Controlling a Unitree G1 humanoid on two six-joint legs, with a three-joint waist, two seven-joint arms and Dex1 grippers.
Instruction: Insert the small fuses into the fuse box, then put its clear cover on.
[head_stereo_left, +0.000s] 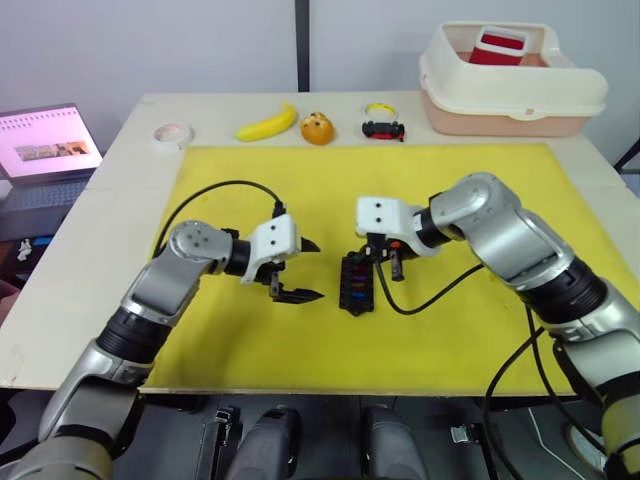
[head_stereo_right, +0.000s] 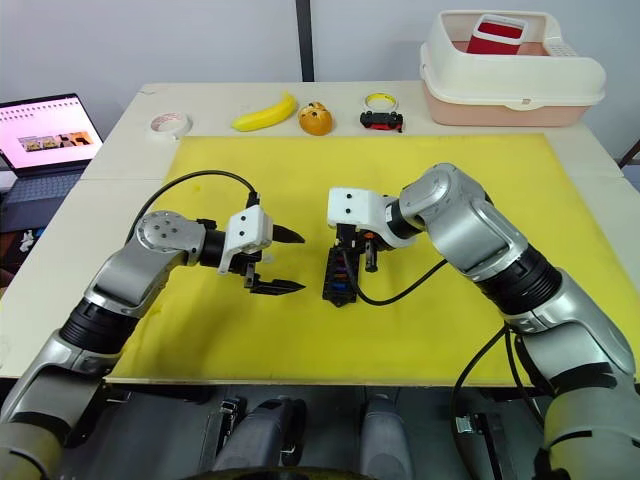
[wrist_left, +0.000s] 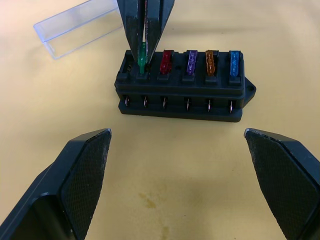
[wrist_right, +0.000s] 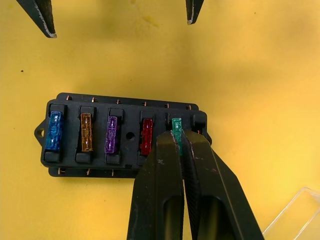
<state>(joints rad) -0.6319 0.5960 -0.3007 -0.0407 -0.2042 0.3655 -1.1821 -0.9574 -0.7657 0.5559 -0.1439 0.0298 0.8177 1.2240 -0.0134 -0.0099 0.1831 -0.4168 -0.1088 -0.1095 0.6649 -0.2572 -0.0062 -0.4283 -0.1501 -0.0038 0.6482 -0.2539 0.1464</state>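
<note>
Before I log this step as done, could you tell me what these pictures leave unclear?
- Green fuse: the right gripper covers its lower part, so seating depth is unreadable.
- Fuse box: end slot beside the green fuse is shadowed.
- Clear cover: cut off by the right gripper in the left wrist view.

Right gripper (wrist_right: 180, 137) pinched on green fuse (wrist_right: 176, 125), blocking that end of fuse box (wrist_right: 125, 132). Left gripper (head_stereo_left: 300, 270) spread wide, bare yellow mat (head_stereo_left: 250, 340) between it and box. Clear cover (wrist_left: 75, 27) just behind right gripper's fingers.
</note>
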